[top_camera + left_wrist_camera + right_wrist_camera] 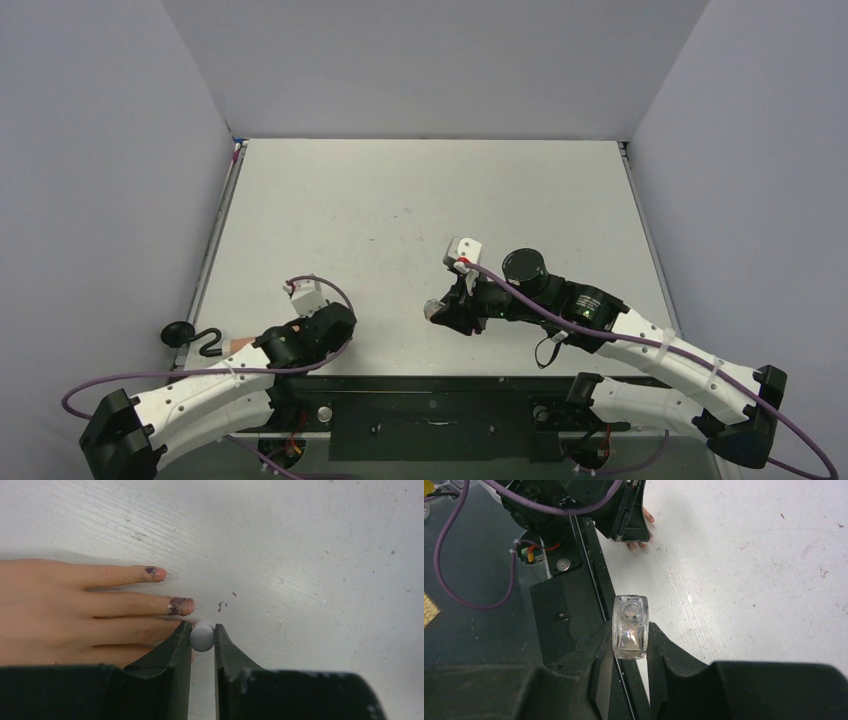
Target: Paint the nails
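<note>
A peach fake hand (pixel 60 610) lies flat on the table, fingers pointing right in the left wrist view. Two of its nails show, one (pixel 151 572) and another (pixel 179 606), both smeared dark purple. My left gripper (pixel 202 630) is shut on a small white round cap (pixel 202 638), right at the tip of the third finger; that nail and whatever hangs under the cap are hidden. My right gripper (pixel 629 629) is shut on a tiny clear glass bottle (pixel 629 611) with its neck open, held over the table's near edge. In the top view the fake hand (pixel 238 345) peeks out beside the left gripper (pixel 258 346).
A black hook on a round base (pixel 190 338) sits at the table's left edge close to the fake hand. The black mounting rail (pixel 589 560) runs along the near edge under the right gripper (pixel 440 310). Small purple flecks (pixel 220 606) mark the white table (pixel 420 200).
</note>
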You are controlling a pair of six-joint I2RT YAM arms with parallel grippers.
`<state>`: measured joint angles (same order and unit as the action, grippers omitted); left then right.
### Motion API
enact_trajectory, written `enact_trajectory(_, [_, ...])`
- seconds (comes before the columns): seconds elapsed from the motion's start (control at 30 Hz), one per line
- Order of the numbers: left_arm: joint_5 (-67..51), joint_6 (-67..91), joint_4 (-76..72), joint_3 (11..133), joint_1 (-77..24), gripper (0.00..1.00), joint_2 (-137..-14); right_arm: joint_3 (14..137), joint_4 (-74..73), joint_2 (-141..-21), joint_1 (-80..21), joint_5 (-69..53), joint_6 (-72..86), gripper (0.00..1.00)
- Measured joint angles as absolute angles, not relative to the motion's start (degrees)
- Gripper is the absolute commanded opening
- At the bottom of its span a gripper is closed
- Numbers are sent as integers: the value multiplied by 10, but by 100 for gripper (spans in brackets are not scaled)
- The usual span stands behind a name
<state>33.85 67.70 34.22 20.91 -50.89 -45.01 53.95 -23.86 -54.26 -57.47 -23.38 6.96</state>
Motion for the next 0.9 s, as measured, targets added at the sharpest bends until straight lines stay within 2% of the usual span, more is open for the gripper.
enact_trajectory(0.9, [328,694,369,200,-509,0,-409,534,-229,-543,-575,-234,72,0])
